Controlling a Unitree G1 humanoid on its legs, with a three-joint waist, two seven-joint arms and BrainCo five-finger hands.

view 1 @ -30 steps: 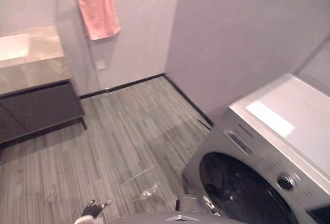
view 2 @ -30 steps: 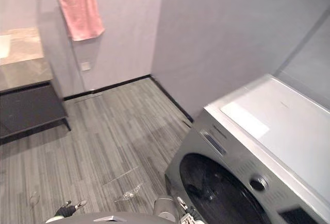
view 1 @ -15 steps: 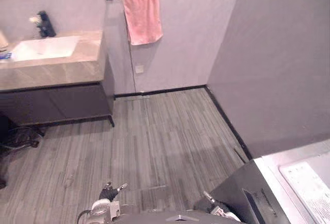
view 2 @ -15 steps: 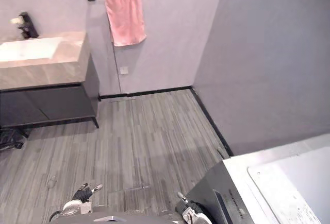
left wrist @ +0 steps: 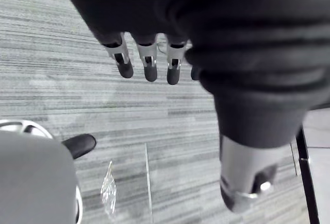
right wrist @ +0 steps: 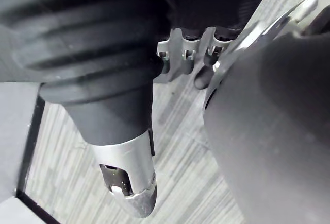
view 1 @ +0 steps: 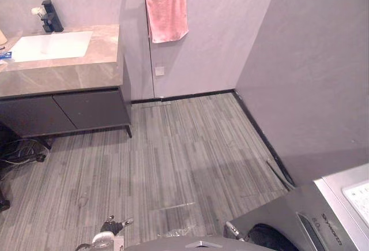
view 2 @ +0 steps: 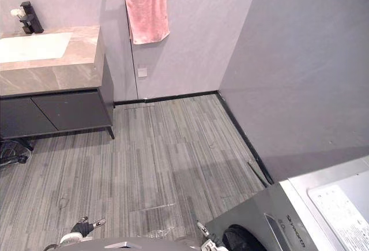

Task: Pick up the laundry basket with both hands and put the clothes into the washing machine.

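Observation:
The grey washing machine [view 1: 323,216] fills the lower right corner, its dark round door [view 1: 268,238] just showing at the bottom edge. My left hand [view 1: 109,228] hangs low over the striped floor, its fingers [left wrist: 147,62] straight and holding nothing. Down beside the machine's front is my right hand [view 1: 233,229], with relaxed fingers [right wrist: 188,54], an extended thumb [right wrist: 126,172] and nothing in it.
A dark vanity [view 1: 63,109] with a stone top and white sink [view 1: 49,44] stands at the back left. A pink towel [view 1: 166,8] hangs on a wall bar. A scrap of clear plastic [view 1: 173,232] lies on the wood-look floor [view 1: 184,158] between my hands.
The whole picture has swung left, away from the washing machine and toward the vanity, so the camera moved. Both hands stay low at the bottom edge.

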